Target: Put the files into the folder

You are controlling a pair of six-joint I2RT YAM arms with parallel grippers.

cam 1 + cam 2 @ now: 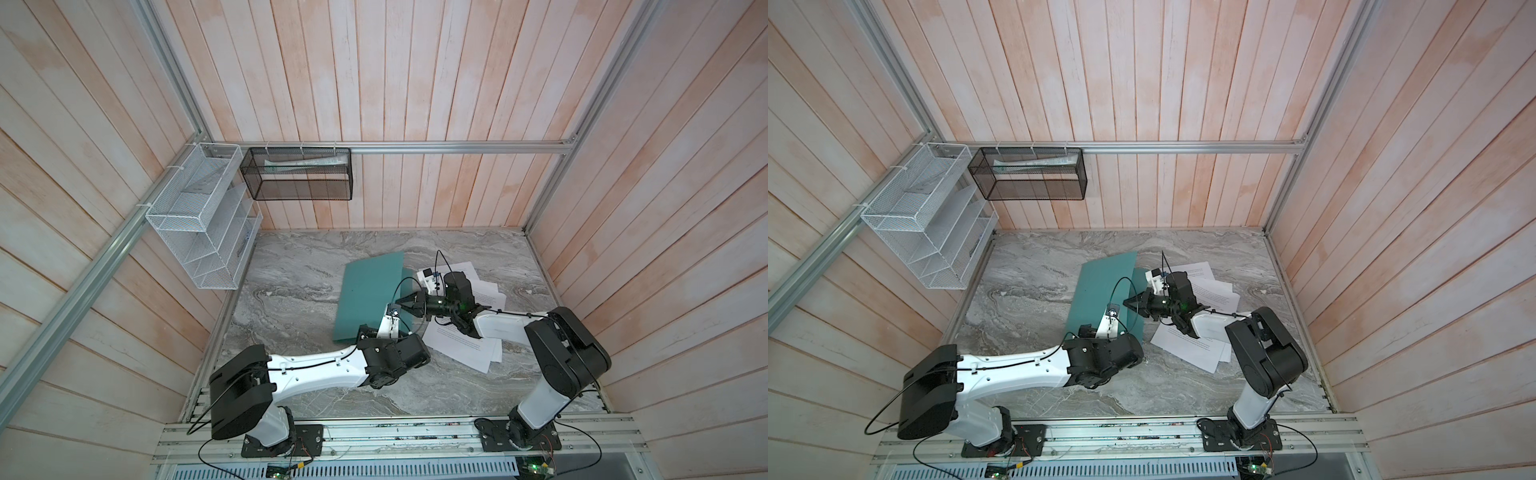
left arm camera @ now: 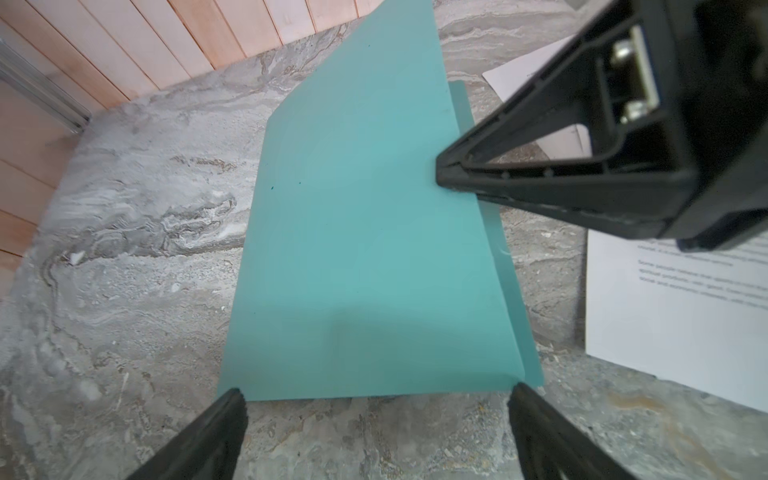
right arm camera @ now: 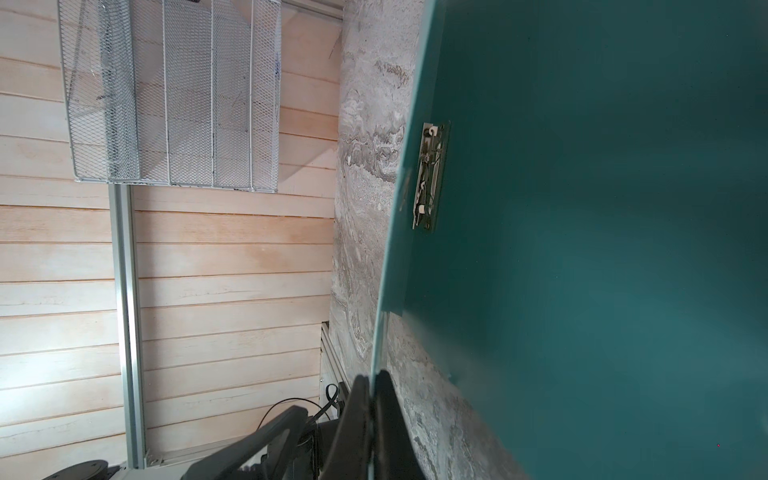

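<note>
On the marble tabletop [image 1: 291, 332], the teal folder [image 1: 365, 291] is lying near the middle, partly open. White printed files [image 1: 461, 345] are lying fanned just beside it on the right. The right tool [image 1: 400, 300] is pinching its raised edge. The left tool [image 2: 378, 395] is hovering spread at its near edge. A metal clip [image 3: 430, 174] is showing inside.

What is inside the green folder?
Only a small metal clip shows inside the folder, whose cover the right gripper holds up. No files show in there; they lie on the table beside it. The lifted cover hides the rest.
</note>
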